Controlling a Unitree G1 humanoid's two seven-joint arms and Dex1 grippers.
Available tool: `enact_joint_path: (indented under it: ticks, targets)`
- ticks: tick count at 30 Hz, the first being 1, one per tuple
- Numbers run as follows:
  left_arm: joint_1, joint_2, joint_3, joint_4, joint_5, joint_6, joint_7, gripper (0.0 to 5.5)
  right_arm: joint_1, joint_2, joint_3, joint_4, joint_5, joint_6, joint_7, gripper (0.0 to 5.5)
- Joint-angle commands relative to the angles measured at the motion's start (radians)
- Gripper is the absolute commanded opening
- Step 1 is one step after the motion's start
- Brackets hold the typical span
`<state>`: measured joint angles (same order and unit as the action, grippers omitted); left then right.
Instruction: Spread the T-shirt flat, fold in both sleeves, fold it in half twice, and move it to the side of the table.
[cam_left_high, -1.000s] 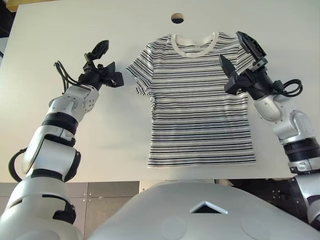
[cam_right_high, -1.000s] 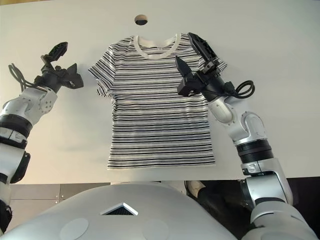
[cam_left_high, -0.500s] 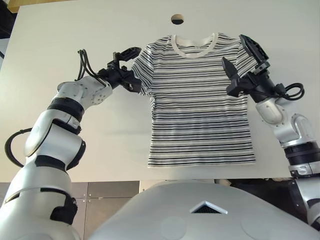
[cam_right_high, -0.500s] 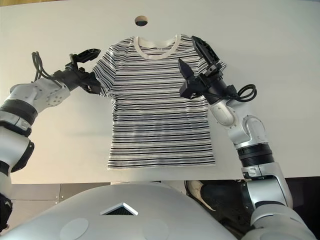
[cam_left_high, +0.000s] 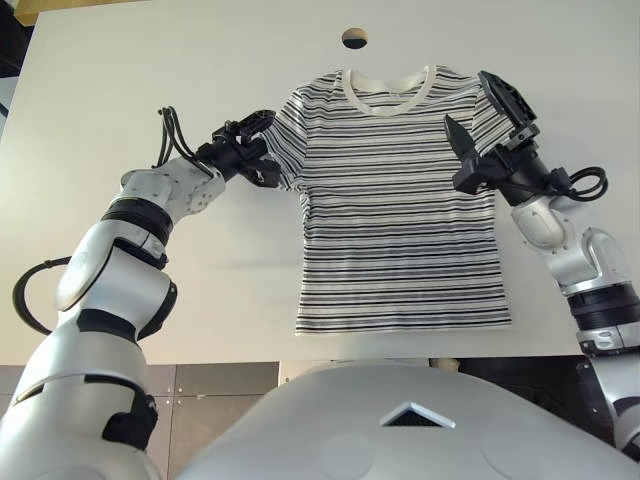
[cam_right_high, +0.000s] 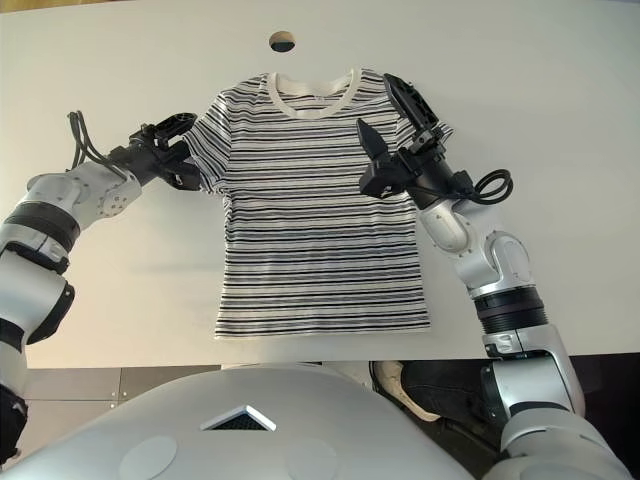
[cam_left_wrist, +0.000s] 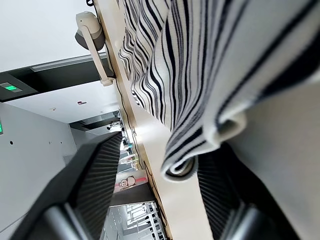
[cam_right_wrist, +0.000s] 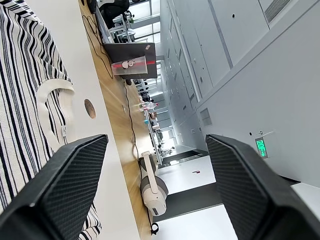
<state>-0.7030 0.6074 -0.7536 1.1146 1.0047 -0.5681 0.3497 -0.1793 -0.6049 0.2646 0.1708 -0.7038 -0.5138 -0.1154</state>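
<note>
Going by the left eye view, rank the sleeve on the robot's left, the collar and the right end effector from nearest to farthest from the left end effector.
1. Sleeve, on the robot's left: its edge sits between the open fingers of the left end effector.
2. Collar, at the far middle of the T-shirt.
3. Right end effector, over the opposite shoulder, on the robot's right.

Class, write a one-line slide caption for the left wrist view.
Open left end effector flanks the sleeve hem of the black-and-white striped fabric T-shirt on the white table.
</note>
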Motion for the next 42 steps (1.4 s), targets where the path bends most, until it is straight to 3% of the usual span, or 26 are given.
enact_joint_path:
  ticks: [1, 13, 27, 39, 42]
  targets:
    - [0.021, -0.01, -0.019, 0.022, 0.008, 0.008, -0.023, 1.83, -0.001, -0.008, -0.007, 0.003, -0.006, 0.002, 0.012, 3.61]
    - [0.042, -0.018, -0.006, 0.021, -0.015, 0.03, 0.016, 0.12, 0.003, -0.014, -0.026, 0.034, -0.01, 0.009, -0.017, 3.61]
    - [0.061, -0.078, 0.077, -0.069, -0.092, 0.047, 0.184, 0.12, -0.001, -0.025, -0.059, 0.091, 0.002, 0.001, -0.051, 3.61]
    - [0.023, -0.185, 0.066, -0.061, -0.087, 0.041, 0.17, 0.12, -0.017, -0.015, -0.052, 0.149, 0.005, -0.006, -0.057, 3.61]
    - [0.003, -0.21, 0.074, -0.062, -0.097, 0.056, 0.167, 0.66, -0.026, -0.013, -0.051, 0.187, 0.006, -0.009, -0.066, 3.61]
